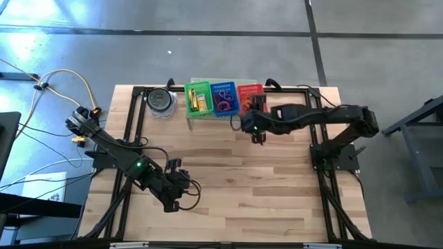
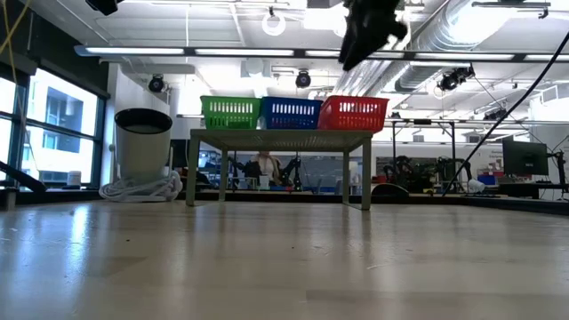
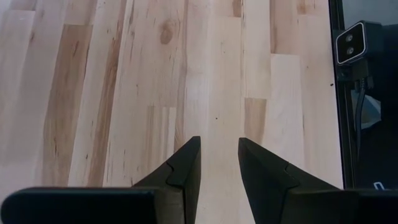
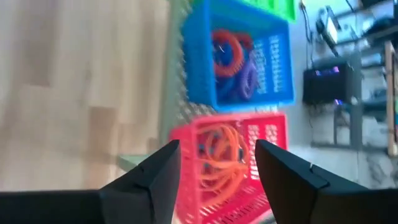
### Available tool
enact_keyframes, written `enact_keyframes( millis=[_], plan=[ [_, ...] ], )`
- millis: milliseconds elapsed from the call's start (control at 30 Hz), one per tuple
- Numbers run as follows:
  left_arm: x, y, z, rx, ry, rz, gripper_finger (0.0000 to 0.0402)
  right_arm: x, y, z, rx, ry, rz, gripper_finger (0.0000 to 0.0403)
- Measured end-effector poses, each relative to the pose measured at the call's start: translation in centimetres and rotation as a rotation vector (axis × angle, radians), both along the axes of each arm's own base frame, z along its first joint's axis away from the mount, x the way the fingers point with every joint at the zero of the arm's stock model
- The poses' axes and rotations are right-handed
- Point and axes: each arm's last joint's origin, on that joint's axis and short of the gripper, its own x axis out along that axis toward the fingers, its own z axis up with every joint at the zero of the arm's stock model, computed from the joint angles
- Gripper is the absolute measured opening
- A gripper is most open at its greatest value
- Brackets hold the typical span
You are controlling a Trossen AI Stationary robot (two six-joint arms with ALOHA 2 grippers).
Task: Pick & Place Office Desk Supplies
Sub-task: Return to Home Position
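Three small baskets stand side by side on a pale green perforated stand (image 1: 208, 115) at the table's far edge. The green basket (image 1: 199, 97) holds yellow pieces. Red and purple band loops (image 4: 231, 62) lie in the blue basket (image 1: 224, 99), and orange loops (image 4: 219, 163) in the red basket (image 4: 273, 134). My right gripper (image 4: 217, 163) hangs open in the air just in front of and above the red basket, with nothing between its fingers; it also shows in the high view (image 1: 257, 137). My left gripper (image 3: 219, 144) hovers over bare wood near the table's front left (image 1: 185, 187), slightly open and empty.
A round, dark-lidded clear jar (image 1: 161, 102) stands left of the stand at the far edge. Black frame rails (image 1: 315, 149) run along the table's sides. The wooden tabletop (image 1: 242, 180) between the two arms is bare. The low view shows the baskets on the stand (image 2: 280, 138).
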Motion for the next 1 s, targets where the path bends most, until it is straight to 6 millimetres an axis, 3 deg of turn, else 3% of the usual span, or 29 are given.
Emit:
enact_keyframes(
  millis=[133, 300, 400, 533, 633, 800, 1000],
  plan=[
    [0.0, 0.0, 0.0, -0.001, -0.002, 0.0, 0.0102, -1.5, 2.9, 1.1, 0.067, -0.01, 0.081, 0.019],
    [0.1, 0.0, -0.1, 0.019, -0.006, -0.01, 0.0102, -4.6, 6.8, 2.2, 0.273, -0.016, 0.15, 0.0161],
    [0.5, 0.6, -0.1, 0.048, -0.021, 0.026, 0.0102, -6.8, 8.7, 2.7, 0.427, 0.006, 0.15, 0.0119],
    [1.3, 2.0, 0.0, 0.093, -0.042, 0.079, 0.0102, -10.1, 10.5, 3.5, 0.561, 0.052, 0.147, 0.0035],
    [1.9, 3.0, 0.0, 0.119, -0.039, 0.09, 0.0099, -12.7, 11.0, 4.5, 0.618, 0.036, 0.171, 0.0009],
    [2.2, 4.5, 0.5, 0.16, -0.05, 0.081, 0.0087, -16.9, 9.9, 5.3, 0.723, -0.176, 0.308, 0.0003],
    [1.3, 5.8, 1.9, 0.161, -0.091, 0.087, 0.0067, -21.5, 6.6, 2.5, 0.785, -0.524, 0.46, 0.0003]
  ],
)
